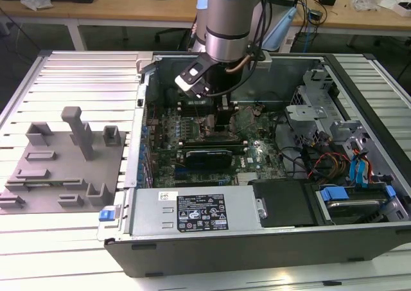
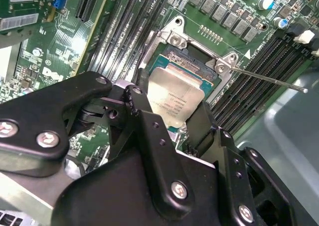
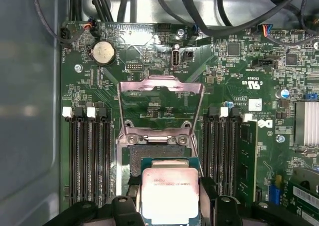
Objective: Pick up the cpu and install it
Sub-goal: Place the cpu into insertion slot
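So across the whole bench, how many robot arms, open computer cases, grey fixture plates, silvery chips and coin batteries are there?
robot arm: 1
open computer case: 1
grey fixture plate: 1
cpu: 1
coin battery: 1
Total: 5

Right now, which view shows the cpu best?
The first wrist view: the cpu faces the camera squarely, most of its silvery top visible above the open socket. The second wrist view shows it obliquely, partly behind the gripper. In the exterior view the arm stands over that spot.
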### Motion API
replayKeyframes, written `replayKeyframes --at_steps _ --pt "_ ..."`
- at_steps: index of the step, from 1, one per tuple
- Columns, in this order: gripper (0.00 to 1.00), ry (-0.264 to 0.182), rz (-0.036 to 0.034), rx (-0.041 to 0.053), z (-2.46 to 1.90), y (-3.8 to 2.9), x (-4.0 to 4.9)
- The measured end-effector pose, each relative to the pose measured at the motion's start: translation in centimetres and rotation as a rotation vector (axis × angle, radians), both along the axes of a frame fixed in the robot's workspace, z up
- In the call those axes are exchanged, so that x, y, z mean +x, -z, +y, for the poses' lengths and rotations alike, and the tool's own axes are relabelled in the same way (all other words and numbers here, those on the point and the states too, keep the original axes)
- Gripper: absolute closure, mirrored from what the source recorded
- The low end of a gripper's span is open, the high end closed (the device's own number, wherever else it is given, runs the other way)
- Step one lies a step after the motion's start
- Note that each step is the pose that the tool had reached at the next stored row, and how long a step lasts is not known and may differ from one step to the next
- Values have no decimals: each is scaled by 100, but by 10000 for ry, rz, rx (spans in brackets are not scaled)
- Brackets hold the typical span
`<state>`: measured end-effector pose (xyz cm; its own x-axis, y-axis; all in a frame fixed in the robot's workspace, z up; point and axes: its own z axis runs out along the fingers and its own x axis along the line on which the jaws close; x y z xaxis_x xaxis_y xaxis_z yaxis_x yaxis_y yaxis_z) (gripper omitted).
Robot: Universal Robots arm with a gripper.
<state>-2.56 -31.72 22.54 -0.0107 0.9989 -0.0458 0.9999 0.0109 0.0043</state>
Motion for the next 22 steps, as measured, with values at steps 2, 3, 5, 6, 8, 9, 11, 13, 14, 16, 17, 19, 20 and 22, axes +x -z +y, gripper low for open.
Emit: replayKeyframes --at_steps 2,3,5,6,8,9,11,13,14,16,17,19,20,22 --pt "45 8 1 -49 21 23 0" --pt "45 12 -1 -84 36 36 0" --pt "45 15 -1 -130 47 53 0" --pt "45 14 -1 -146 51 67 0" --pt "45 14 0 -161 53 85 0" --pt "45 15 0 -167 54 94 0" --pt "45 14 0 -171 55 133 0" --pt "45 15 0 -170 55 153 0" --pt "45 16 0 -171 58 156 -1" --pt "45 15 0 -171 69 160 0" --pt "45 15 0 -170 77 161 0" --pt "45 15 1 -171 100 164 0" --pt "45 15 0 -170 116 166 0" --pt "45 13 -1 -169 120 178 0"
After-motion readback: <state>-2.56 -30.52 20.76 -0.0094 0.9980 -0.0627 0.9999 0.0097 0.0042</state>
